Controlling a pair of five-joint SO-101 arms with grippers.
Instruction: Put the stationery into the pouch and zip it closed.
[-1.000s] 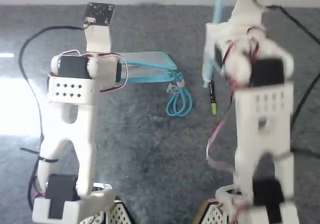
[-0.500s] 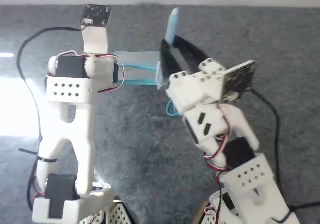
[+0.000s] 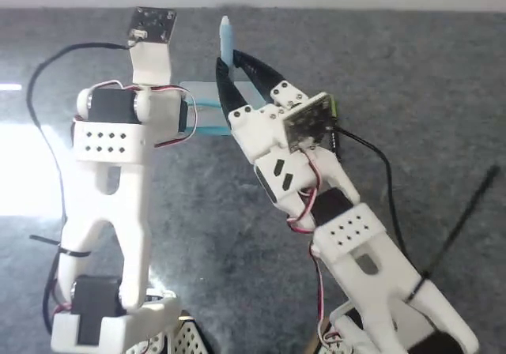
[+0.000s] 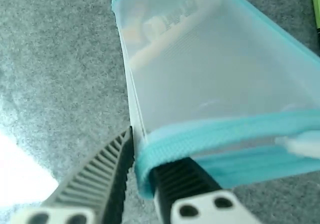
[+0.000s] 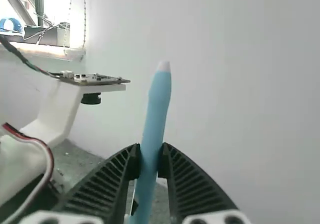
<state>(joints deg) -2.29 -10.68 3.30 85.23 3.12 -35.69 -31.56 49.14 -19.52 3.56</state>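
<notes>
Swinging in from the table's right side within the last second, the right gripper point(image 3: 235, 71), clenched on the slim pale-blue plastic pen point(image 3: 226, 38), now poises it above the translucent teal-zipped pouch point(image 4: 210, 84) lying on the grey table, whose zip edge the left gripper point(image 4: 142, 156) pinches, so insertion looks near.

Your right hand point(image 5: 148, 165) has its black ribbed jaws closed on a light-blue pen point(image 5: 157, 109), which stands nearly upright against a white wall point(image 5: 245, 84). The other arm's circuit board point(image 5: 92, 77) sits on a white bracket point(image 5: 57, 111) nearby.
</notes>
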